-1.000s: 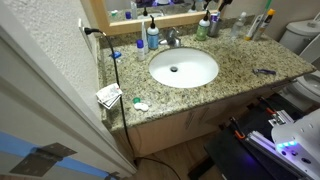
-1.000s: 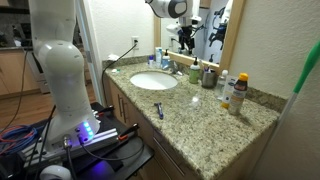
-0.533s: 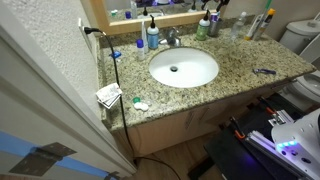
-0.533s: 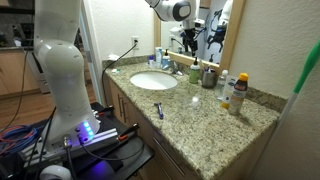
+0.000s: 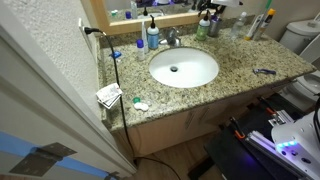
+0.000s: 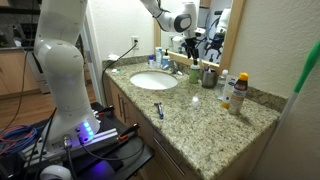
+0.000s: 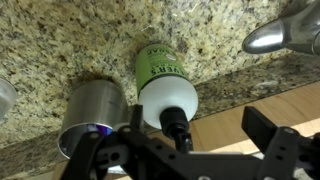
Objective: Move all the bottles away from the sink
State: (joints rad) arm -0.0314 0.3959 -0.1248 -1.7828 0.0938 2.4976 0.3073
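A green bottle with a white top and black pump [image 7: 165, 80] stands at the back of the granite counter, against the mirror ledge and next to a metal cup [image 7: 88, 118]. It shows in both exterior views [image 5: 202, 29] [image 6: 196, 72]. My gripper [image 7: 195, 128] is open and hangs right above this bottle, with a finger on each side of the pump and not touching it; it shows in both exterior views [image 5: 211, 9] [image 6: 190, 46]. A blue bottle [image 5: 152, 39] [image 6: 162, 58] stands behind the sink [image 5: 195, 72] on the other side of the faucet [image 7: 285, 35].
More bottles [image 5: 258, 25] [image 6: 238, 92] stand at the counter's far end near the wall. A razor [image 5: 264, 71] [image 6: 158, 110] lies near the front edge. A paper packet [image 5: 108, 95] and a cable [image 5: 117, 75] are at the opposite end. The mirror is close behind the gripper.
My gripper has moved down along the mirror to just over the green bottle. The bottles and cup have not moved.
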